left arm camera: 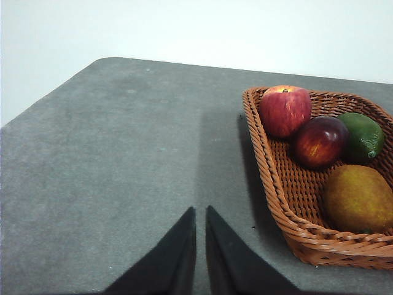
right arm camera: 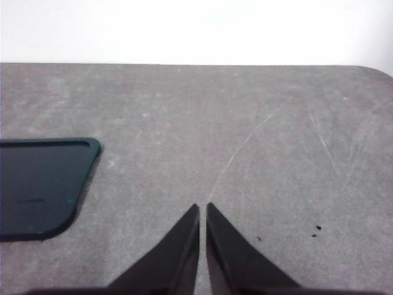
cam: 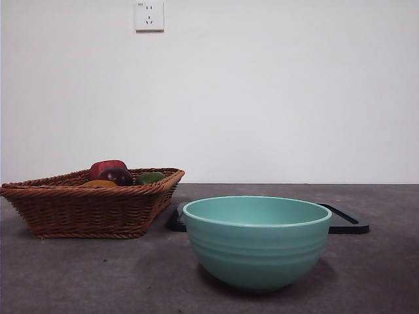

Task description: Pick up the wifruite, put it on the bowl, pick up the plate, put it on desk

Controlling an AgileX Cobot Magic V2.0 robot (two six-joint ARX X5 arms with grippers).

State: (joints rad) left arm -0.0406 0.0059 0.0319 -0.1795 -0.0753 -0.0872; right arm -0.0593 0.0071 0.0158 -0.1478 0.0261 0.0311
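Observation:
The wifruite (left arm camera: pixel 359 198), golden-brown and dull-skinned, lies in a wicker basket (left arm camera: pixel 288 215) beside a red apple (left arm camera: pixel 285 109), a dark purple fruit (left arm camera: pixel 319 141) and a green fruit (left arm camera: pixel 363 136). In the front view only a sliver of the wifruite (cam: pixel 99 184) shows over the basket (cam: pixel 85 209) rim. The teal bowl (cam: pixel 256 241) stands empty in the foreground on the desk (cam: pixel 78 281). Behind it lies a flat black plate (cam: pixel 347 221), whose corner (right arm camera: pixel 37 184) shows in the right wrist view. My left gripper (left arm camera: pixel 201 212) is shut over bare desk beside the basket. My right gripper (right arm camera: pixel 202 209) is shut, apart from the plate.
A white wall with a power socket (cam: pixel 149 16) rises behind the table. The desk's rounded far corner (left arm camera: pixel 104 61) shows in the left wrist view. Fine scratches (right arm camera: pixel 245 144) mark the surface ahead of the right gripper.

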